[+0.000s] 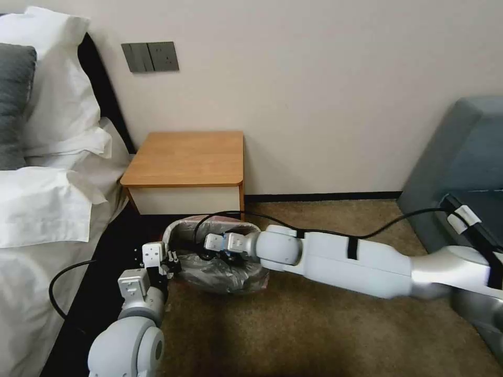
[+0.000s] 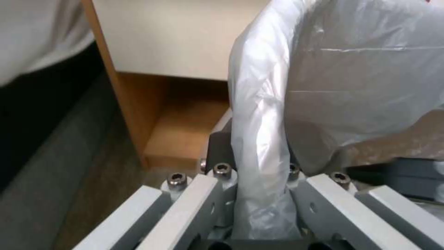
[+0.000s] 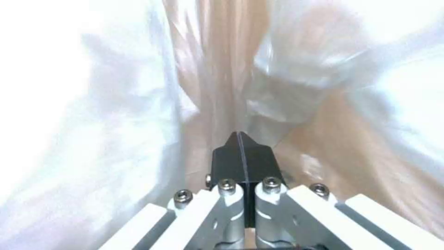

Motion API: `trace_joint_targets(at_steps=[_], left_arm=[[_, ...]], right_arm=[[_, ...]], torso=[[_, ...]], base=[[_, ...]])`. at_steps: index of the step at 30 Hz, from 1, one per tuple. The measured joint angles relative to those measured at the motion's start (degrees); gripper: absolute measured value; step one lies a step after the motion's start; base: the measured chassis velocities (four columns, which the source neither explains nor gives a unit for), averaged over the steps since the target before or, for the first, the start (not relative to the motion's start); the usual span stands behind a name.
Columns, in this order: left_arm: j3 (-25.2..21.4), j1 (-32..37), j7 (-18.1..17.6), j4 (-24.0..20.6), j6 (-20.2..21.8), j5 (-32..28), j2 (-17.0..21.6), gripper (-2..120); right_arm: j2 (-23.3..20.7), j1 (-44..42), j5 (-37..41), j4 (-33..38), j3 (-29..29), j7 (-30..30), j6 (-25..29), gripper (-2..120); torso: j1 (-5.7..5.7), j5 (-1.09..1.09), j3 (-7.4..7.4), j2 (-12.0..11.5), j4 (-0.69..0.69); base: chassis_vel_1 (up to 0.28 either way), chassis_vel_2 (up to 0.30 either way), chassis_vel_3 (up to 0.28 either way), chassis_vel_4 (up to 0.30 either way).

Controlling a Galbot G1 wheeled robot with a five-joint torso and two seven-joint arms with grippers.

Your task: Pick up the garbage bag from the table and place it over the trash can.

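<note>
A: Where's the garbage bag [image 1: 220, 267]?
B: Draped over the trash can [image 1: 175, 230]; a fold is pinched between the left gripper [image 2: 259, 173] fingers. The right gripper [image 3: 241, 139], pads pressed together, sits inside.
A: Advice?
B: Stretch the rim gently outward.

Cream wall [image 1: 325, 94] with grey switch plate [image 1: 150, 56], brown carpet [image 1: 325, 335], white-pillowed bed [image 1: 47, 173]

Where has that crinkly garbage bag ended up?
In the head view the garbage bag is draped over the trash can on the carpet, just in front of the table, between the two end effectors.
</note>
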Motion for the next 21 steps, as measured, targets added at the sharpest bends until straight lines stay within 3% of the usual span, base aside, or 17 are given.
trace_joint_targets(at_steps=[1, 5, 9, 12, 13, 16, 17, 19, 20, 21], left_arm=[[0.0, 0.0, 0.0, 0.0, 0.0, 0.0, 0.0, 3], [-0.05, -0.33, -0.48, 1.22, 0.73, -2.02, 0.03, 3], [-0.15, -0.31, -0.79, 1.56, 1.42, -4.22, 0.26, 3], [-0.49, -0.27, -1.43, 1.59, 3.26, -9.93, 0.97, 3], [-0.49, -0.27, -1.43, 1.59, 3.26, -9.93, 0.97, 3], [-0.72, -0.16, -1.91, 1.55, 5.3, -14.96, 1.5, 3], [-0.72, -0.16, -1.91, 1.55, 5.3, -14.96, 1.5, 3], [-0.8, 0.15, -1.27, 1.81, 6.64, -16.71, 1.97, 3], [-0.8, 0.15, -1.27, 1.81, 6.64, -16.71, 1.97, 3], [-0.72, 0.24, -0.75, 2.11, 6.97, -17.08, 2.13, 3]], right_arm=[[0.0, 0.0, 0.0, 0.0, 0.0, 0.0, 0.0, 0], [-8.43, -8.46, -0.21, 9.52, 9.68, -1.11, 1.87, 0], [-12.41, -14.97, -0.21, 14.29, 16.15, -1.11, 3.74, 0], [-15.89, -22.26, 0.09, 20.77, 24.36, 1.43, 5.68, 6], [-15.89, -22.26, 0.09, 20.77, 24.36, 1.43, 5.68, 6], [-16.29, -31.41, -1.05, 24.75, 33.96, 3.43, 6.2, 18], [-16.29, -31.41, -1.05, 24.75, 33.96, 3.43, 6.2, 18], [-14.44, -41.18, -1.86, 25.55, 42.14, 5.49, 7.39, 30], [-14.44, -41.18, -1.86, 25.55, 42.14, 5.49, 7.39, 30], [-12.88, -45.35, -1.98, 25.55, 46.45, 6.34, 8.0, 35]], torso=[[0.0, 0.0, 0.0, 0.0, 0.0], [0.0, 0.01, 0.0, 0.0, -0.01], [-0.01, 0.01, 0.0, 0.0, -0.02], [-0.01, 0.0, -0.01, 0.0, -0.01], [-0.01, 0.0, -0.01, 0.0, -0.01], [-0.01, -0.02, -0.01, 0.0, 0.01], [-0.01, -0.02, -0.01, 0.0, 0.01], [0.0, 0.02, 0.0, 0.0, 0.0], [0.0, 0.02, 0.0, 0.0, 0.0], [-0.01, -0.01, -0.01, 0.01, 0.01]], base=[[0.0, 0.0, 0.0, 0.0], [0.0, 0.0, 0.0, 0.0], [0.0, 0.0, 0.0, 0.0], [0.0, 0.0, 0.0, 0.0], [0.0, 0.0, 0.0, 0.0], [0.0, 0.0, 0.0, 0.0], [0.0, 0.0, 0.0, 0.0], [0.0, 0.0, 0.0, 0.0], [0.0, 0.0, 0.0, 0.0], [0.0, 0.0, 0.0, 0.0]])
